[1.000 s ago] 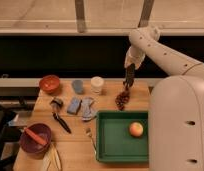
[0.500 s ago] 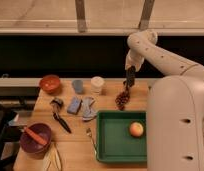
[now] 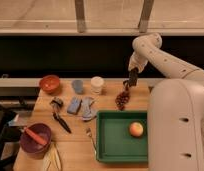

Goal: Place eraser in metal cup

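Note:
My gripper [image 3: 131, 80] hangs at the back right of the wooden table [image 3: 75, 150], well above a dark red bunch of grapes [image 3: 122, 99]. A dark oblong shape sits at its tip; I cannot tell whether that is the eraser. No eraser shows lying on the table. The small dark metal cup [image 3: 56, 103] stands at the left of the table, well away from the gripper, beside a black-handled utensil [image 3: 62, 122].
A white cup [image 3: 97, 84], a grey-blue cup [image 3: 77, 86] and an orange bowl [image 3: 49, 83] stand along the back. Two blue-grey pieces [image 3: 81, 106] lie mid-table. A green tray [image 3: 107, 145] holds an orange fruit [image 3: 136, 129]. A purple bowl [image 3: 35, 141] and a banana [image 3: 53, 158] are front left.
The gripper has dropped slightly toward the grapes. Nothing on the table has moved.

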`<move>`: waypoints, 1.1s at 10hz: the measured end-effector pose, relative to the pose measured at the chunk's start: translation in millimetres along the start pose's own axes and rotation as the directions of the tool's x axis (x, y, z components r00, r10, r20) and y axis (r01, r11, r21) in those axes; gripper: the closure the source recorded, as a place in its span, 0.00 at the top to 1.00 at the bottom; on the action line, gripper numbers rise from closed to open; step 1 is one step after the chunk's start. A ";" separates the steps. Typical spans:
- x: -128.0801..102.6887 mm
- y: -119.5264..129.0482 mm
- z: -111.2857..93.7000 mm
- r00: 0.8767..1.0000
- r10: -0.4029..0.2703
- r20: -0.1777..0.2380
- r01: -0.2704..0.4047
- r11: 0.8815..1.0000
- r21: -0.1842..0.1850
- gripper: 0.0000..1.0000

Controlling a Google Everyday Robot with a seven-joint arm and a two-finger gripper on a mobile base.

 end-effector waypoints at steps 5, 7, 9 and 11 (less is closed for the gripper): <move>-9.1 19.7 34.0 1.000 -0.020 -0.004 0.019 0.997 -0.071 0.00; -9.6 22.8 44.4 1.000 -0.021 -0.005 0.021 0.996 -0.083 0.00; -13.1 22.6 50.5 1.000 -0.026 0.003 0.026 0.996 -0.087 0.00; -16.6 23.8 54.2 0.999 -0.038 0.011 0.039 0.996 -0.079 0.00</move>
